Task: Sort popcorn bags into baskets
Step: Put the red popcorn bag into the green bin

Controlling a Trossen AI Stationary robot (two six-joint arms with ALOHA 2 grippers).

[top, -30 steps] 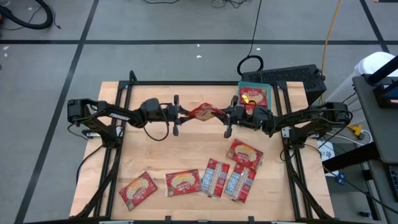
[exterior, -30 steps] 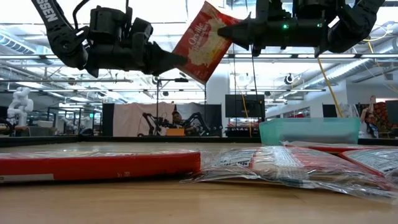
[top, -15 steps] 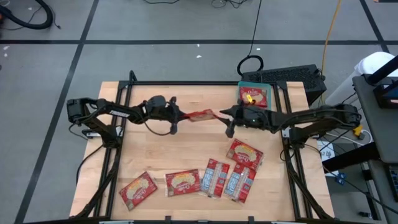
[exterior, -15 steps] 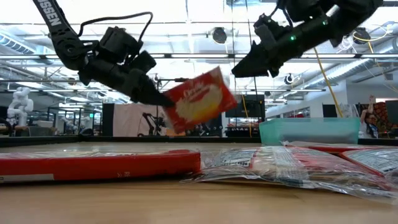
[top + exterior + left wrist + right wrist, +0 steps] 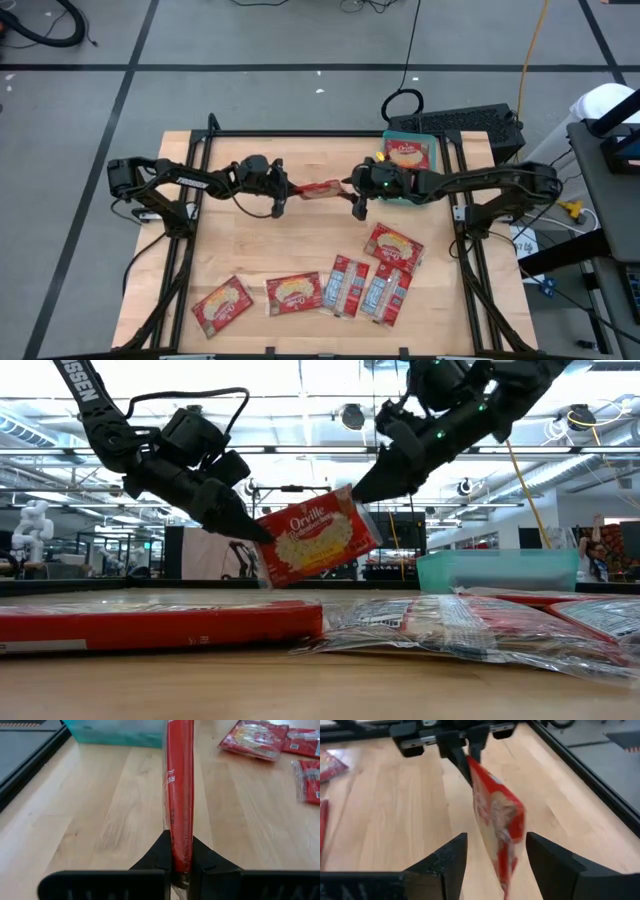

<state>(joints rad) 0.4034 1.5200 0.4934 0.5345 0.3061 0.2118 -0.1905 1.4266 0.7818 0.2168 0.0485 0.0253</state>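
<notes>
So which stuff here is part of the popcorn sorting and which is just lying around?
Part of the job:
- held popcorn bag, clamped in the left gripper
- right gripper, open around that bag
- five popcorn bags on the table
- teal basket, one bag inside

Just lying about:
- black keyboard-like box

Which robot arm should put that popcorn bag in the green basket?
Probably the right. The left gripper pinches the popcorn bag in mid-air, but the right gripper is open around its other end, and the right arm reaches in from the side of the teal basket.
</notes>
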